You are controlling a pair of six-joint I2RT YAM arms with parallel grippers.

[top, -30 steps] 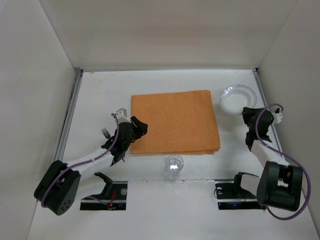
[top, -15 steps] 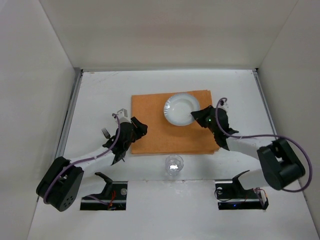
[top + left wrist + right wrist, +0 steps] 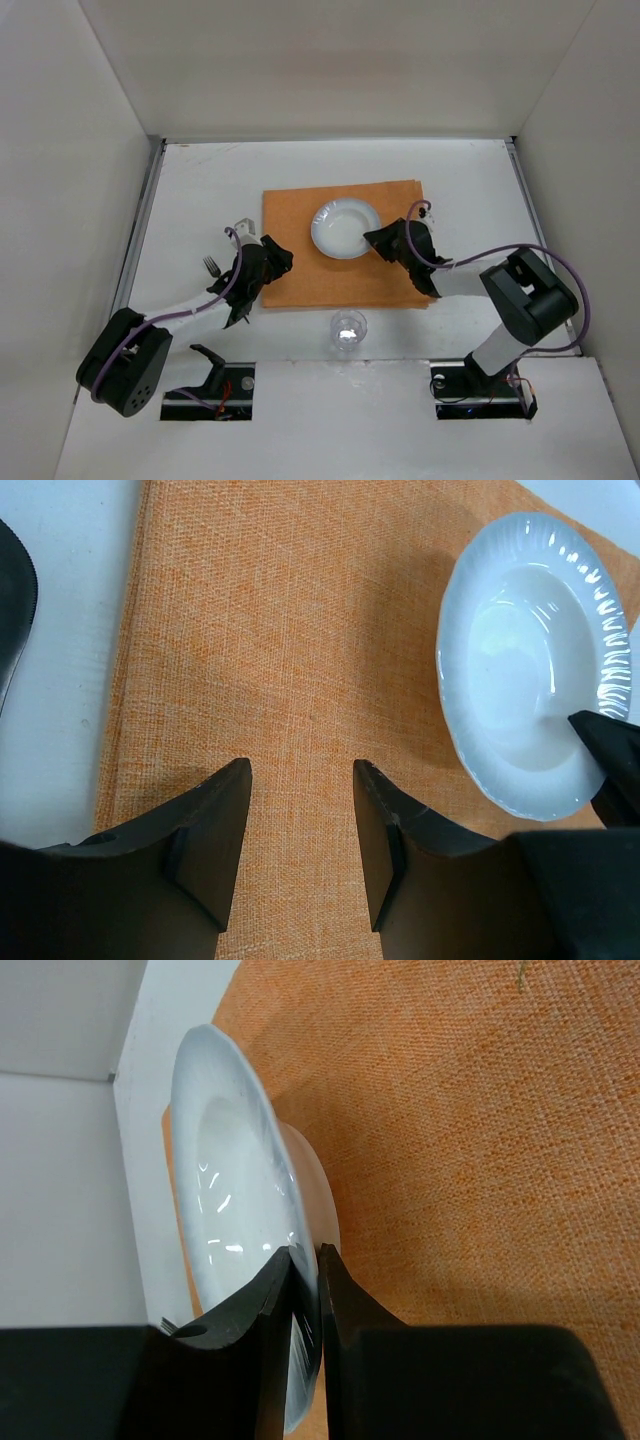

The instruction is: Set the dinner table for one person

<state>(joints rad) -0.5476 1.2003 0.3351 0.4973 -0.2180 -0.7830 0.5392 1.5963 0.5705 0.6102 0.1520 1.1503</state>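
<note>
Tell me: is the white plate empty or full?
Empty: the plate shows only bare glossy white inside; the right fingers pinch its rim.

White arms (image 3: 456, 283); black jaws (purple cables (image 3: 237, 262)).

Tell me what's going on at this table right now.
The robot is setting a place. Its right claw pinches the rim of a white plate over the far part of the orange placemat. The left claw hangs open and empty above the mat's near left corner. A fork lies on the dinner table left of the mat, and a clear glass stands just off its near edge.
</note>
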